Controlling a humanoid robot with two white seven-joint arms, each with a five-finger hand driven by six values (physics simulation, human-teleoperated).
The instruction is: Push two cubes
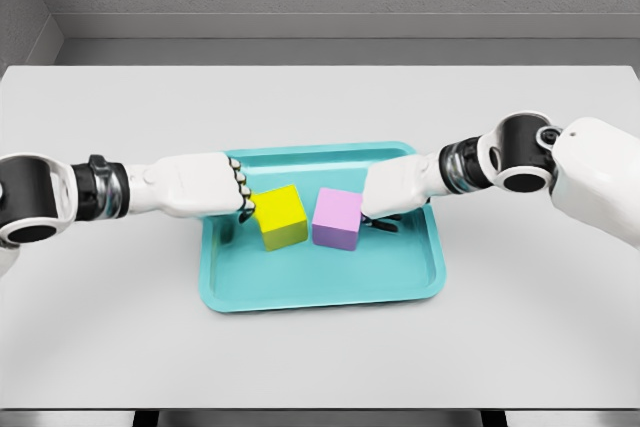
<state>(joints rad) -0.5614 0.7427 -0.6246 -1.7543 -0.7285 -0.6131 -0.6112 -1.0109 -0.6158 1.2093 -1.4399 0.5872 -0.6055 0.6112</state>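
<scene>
Yellow cube (pixel 281 217): on teal tray (pixel 420 282), touching left hand (pixel 215 185) at its 3 o'clock
Pink cube (pixel 337 218): right hand (pixel 393 190) at 3 o'clock, touching
Gap: cubes just apart
Hands: both clenched, pressing, grasping nothing

Single head view, looking down over table (pixel 320 107).

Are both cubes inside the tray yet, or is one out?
Both inside: yellow cube and pink cube sit on the teal tray floor, within its rim.
</scene>
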